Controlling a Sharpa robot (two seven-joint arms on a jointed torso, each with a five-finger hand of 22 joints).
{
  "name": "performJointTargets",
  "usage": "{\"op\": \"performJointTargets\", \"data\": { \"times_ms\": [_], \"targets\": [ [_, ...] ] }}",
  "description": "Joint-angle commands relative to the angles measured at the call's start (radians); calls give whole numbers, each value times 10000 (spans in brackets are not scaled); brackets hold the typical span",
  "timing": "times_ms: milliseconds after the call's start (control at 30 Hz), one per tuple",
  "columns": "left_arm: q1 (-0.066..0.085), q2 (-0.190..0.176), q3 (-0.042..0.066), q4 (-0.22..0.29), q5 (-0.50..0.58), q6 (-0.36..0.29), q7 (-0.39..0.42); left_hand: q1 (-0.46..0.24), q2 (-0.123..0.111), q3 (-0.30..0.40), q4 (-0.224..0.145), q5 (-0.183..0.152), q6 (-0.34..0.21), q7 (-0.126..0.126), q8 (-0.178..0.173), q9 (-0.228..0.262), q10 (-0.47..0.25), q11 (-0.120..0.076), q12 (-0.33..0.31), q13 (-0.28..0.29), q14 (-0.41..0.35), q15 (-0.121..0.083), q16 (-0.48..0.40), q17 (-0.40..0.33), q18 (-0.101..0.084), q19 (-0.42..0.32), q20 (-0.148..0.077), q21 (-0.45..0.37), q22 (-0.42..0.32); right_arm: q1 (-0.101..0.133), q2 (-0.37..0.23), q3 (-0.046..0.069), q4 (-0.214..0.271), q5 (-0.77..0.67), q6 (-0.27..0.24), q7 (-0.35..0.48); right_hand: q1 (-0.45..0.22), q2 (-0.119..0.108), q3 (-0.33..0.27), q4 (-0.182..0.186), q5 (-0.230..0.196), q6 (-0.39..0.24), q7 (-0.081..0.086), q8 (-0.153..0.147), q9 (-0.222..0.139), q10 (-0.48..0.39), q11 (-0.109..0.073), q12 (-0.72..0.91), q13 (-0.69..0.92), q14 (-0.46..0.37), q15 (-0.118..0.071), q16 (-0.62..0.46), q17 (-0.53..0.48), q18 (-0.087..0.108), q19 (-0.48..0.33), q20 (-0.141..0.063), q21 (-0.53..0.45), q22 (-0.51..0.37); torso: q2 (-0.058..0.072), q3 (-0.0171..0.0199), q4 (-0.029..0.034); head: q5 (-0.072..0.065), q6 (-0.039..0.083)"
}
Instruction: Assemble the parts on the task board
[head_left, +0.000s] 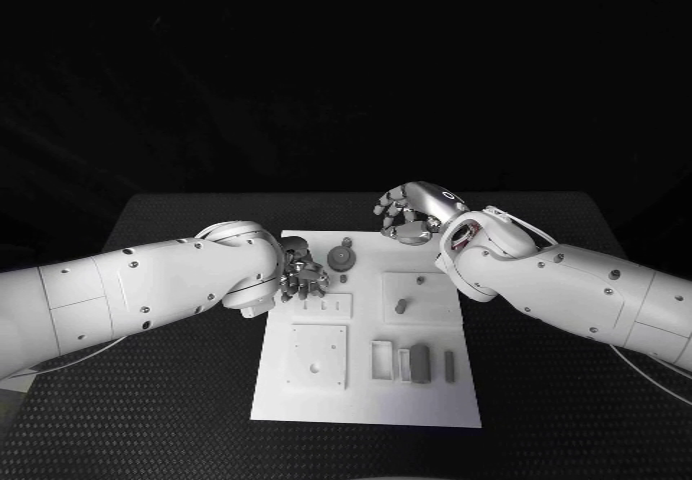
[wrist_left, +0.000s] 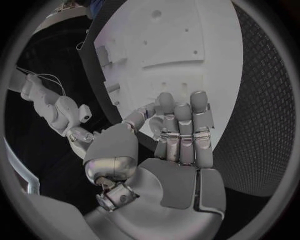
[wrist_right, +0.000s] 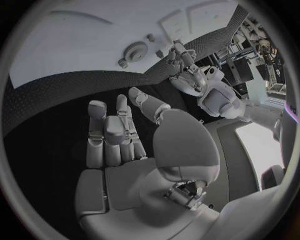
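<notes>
Left hand (head_left: 300, 275) nearly closed at the task board (head_left: 368, 400) left edge, right hand (head_left: 411, 213) empty and part open beyond its far edge.

We see a dark counter (head_left: 173, 400) filling the lower half of the head view, its surface covered in a fine woven, grid-like texture. Its far edge runs across the middle of the frame, with rounded corners at the left and right. Beyond that edge, the whole upper half of the frame is black, and we cannot make out any wall, window or floor there. At the upper right of the right wrist view we find a cluttered stretch of room with dark racks or equipment (wrist_right: 250, 45), too small to identify, and a bright pale panel (wrist_right: 259, 145) lower at the right.
</notes>
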Motion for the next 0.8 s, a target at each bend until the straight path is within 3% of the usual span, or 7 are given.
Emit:
{"op": "performJointTargets", "data": {
  "times_ms": [33,367,800],
  "targets": [
    [-53,72,7,-20,-520,494,-34,58,0,447,-367,80,1408,-788,84,44,56,-44,71,23,53,-88,88,-27,289,136,-63,73,224,2,-6,5,6,17,133,52,46,28,-68,-8,9,-8,64,3,-9,0,67,-61,-17,-55,-2,-65,-12,624,-49,31,-58,182,9,3,-6,2,-19],
    [-185,81,9,5,-408,503,-77,-59,34,435,-342,95,1504,-868,248,211,143,-122,296,85,140,-182,350,-103,276,256,-144,274,232,2,-40,5,-1,194,149,68,43,34,-72,-14,11,-9,64,6,-10,-2,67,-64,-20,-58,-2,-65,-12,624,-51,34,-60,182,-5,-11,9,4,-86],
    [-352,46,9,173,-803,-476,67,-123,0,470,-344,245,1586,-947,411,361,211,-201,527,143,200,-280,608,-182,270,349,-237,493,236,2,-66,5,1,196,191,49,37,43,-79,-14,12,-10,64,8,-12,1,67,-65,-22,-59,-2,-65,-12,624,-51,38,-62,183,-2,-16,11,14,-68]
  ]
}}
